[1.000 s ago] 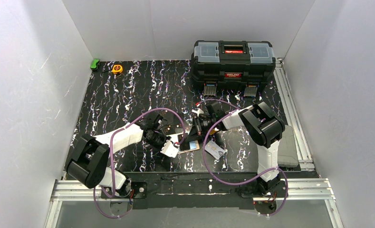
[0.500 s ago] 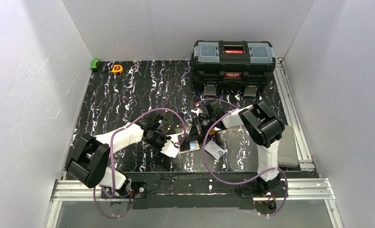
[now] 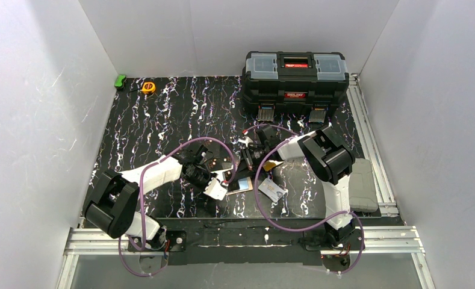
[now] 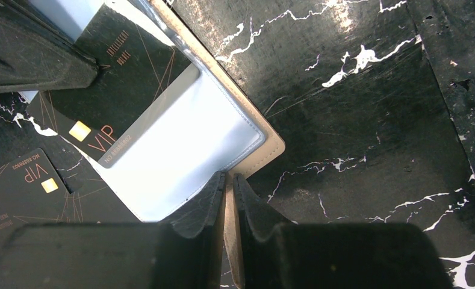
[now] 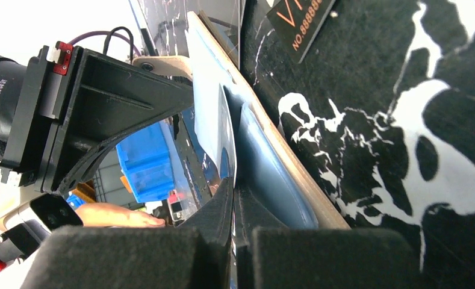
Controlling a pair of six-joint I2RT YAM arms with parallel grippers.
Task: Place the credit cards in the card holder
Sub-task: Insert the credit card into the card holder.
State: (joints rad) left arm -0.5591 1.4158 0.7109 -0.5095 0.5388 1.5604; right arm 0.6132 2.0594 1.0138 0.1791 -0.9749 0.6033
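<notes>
card holder [image 3: 242,184] is being shown, in the top view, lying opened near the near edge of the worktop, about midway along it, between the left gripper [image 3: 227,179] and the right gripper [image 3: 247,162]. a silver-white card [image 3: 272,191] is lying just beside it toward the right edge, and an orange-yellow card [image 3: 273,164] is showing beside the right arm.

in the left wrist view, the holder's beige rim is being pinched by the clenched left jaws. a black vip card [image 4: 111,90] is lying across the pale-blue lining, one long edge facing those jaws. a second black card [image 4: 24,192] is lying just beside the holder.

in the right wrist view, the right jaws are being pressed shut on a thin pale-blue sheet [image 5: 214,114] standing off the holder; card or sleeve flap cannot be told. the coming move is judged to be turning on that sheet's edge being lined up with the pocket just behind it, the right arm being nearer.
</notes>
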